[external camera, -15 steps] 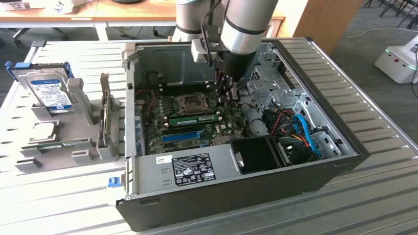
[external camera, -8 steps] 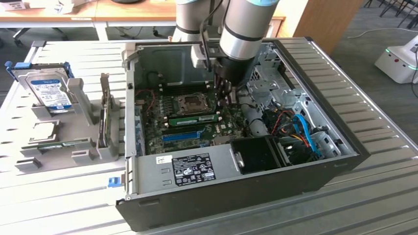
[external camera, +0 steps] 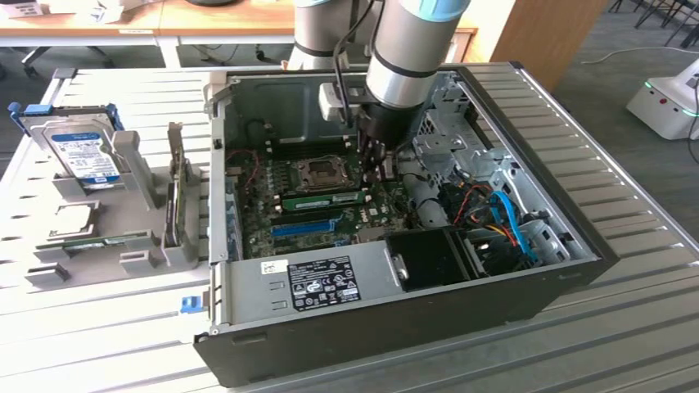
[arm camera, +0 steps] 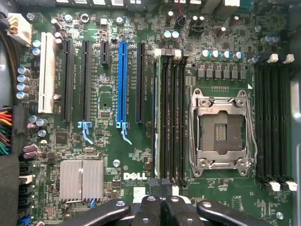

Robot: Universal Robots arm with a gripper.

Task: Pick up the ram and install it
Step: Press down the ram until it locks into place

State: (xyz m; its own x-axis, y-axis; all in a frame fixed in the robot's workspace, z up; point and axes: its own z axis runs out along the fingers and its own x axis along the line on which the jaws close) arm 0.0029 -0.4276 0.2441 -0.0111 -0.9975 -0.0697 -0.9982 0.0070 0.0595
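Now, green ram [external camera: 322,199] on edge in its slot!
Gripper [arm camera: 162,197] pinched together, holding nothing, over its end; CPU socket [arm camera: 221,132] just beside, blue slot [arm camera: 123,80] near.

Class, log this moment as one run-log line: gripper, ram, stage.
gripper: inside case, just above ram | ram: standing in slot beside CPU socket | stage: ram at slot, seating not confirmed

We see open room over the flat motherboard [arm camera: 108,155] inside the computer case [external camera: 437,327]. The case has no lid on top. Its walls stand all around. The robot arm [external camera: 410,49] fills the middle. At the exterior view's right, tangled cables [external camera: 497,214] and a black fan box [external camera: 431,258] crowd the space.
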